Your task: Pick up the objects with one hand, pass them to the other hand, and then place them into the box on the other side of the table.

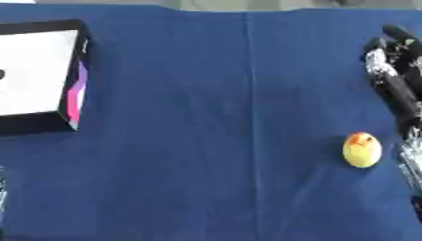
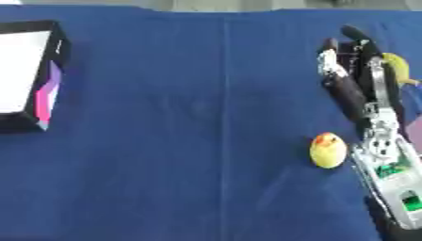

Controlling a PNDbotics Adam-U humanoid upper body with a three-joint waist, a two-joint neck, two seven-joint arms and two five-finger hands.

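A small yellow toy (image 1: 362, 149) with an orange top, shaped like a duck or chick, stands on the blue cloth at the right. My right hand (image 2: 354, 89) lies just beyond it and to its right, fingers straight and pointing to the far edge, holding nothing. The toy sits close to the left of my right wrist, apart from it. A curved yellow thing (image 2: 399, 67) shows right behind the hand's fingers. The black box (image 1: 72, 101) with a white inside and a pink-purple side stands at the far left. A grey sliver (image 1: 2, 188) at the lower left edge may be my left hand.
The blue cloth (image 1: 206, 141) covers the whole table, with a fold line running down its middle. A dark thing (image 1: 2, 74) lies inside the box at the view's left edge. The table's far edge shows at the top.
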